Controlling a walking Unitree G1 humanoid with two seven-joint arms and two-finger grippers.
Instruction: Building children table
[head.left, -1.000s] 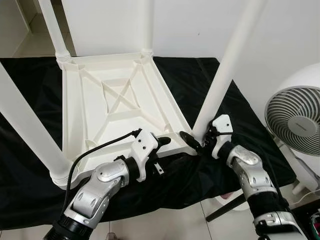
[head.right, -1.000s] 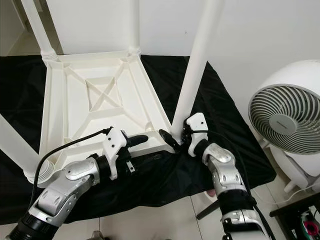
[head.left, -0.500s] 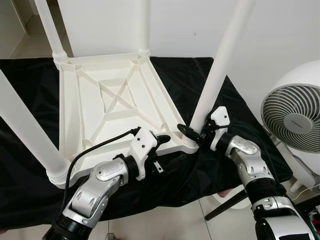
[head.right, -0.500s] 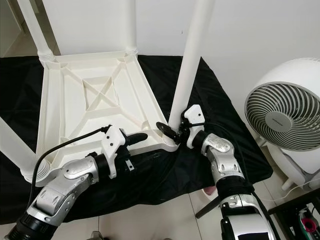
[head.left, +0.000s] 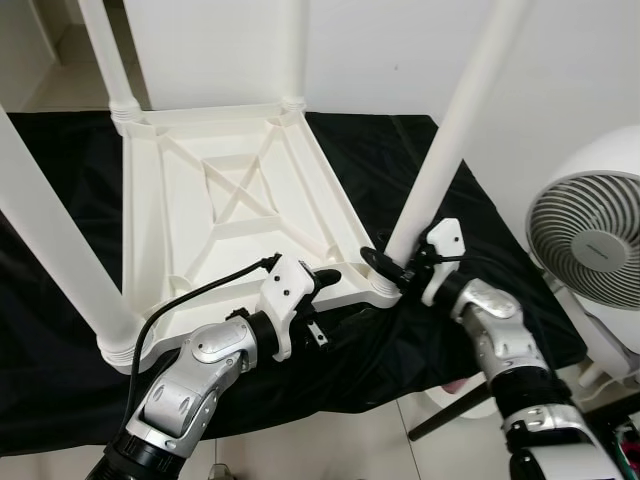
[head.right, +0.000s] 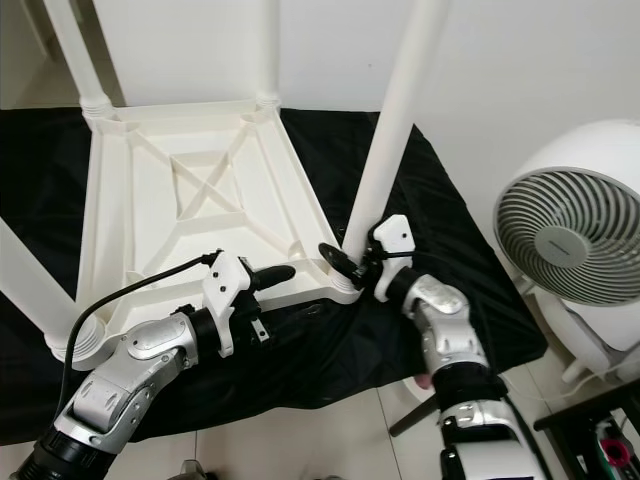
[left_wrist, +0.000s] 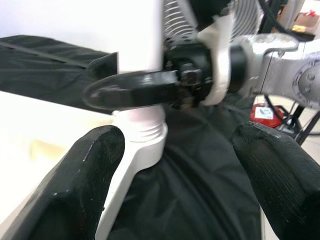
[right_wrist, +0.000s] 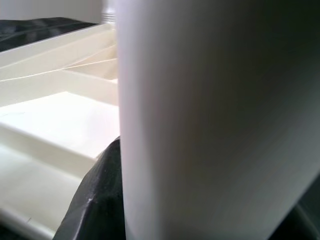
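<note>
Grip matters: right tool (head.left: 385, 268), clamped round the table leg (head.left: 455, 130) at the upturned table's (head.left: 200, 200) four o'clock corner, should twist squarely; left tool (head.left: 322, 282) waits apart.

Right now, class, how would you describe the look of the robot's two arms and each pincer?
Both arms are silver metal with rounded, jointed segments and black sections near the base. Each ends in a white wrist housing carrying a pincer of two long black fingers: left pincer, right pincer. A black cable loops into the left wrist housing.
</note>
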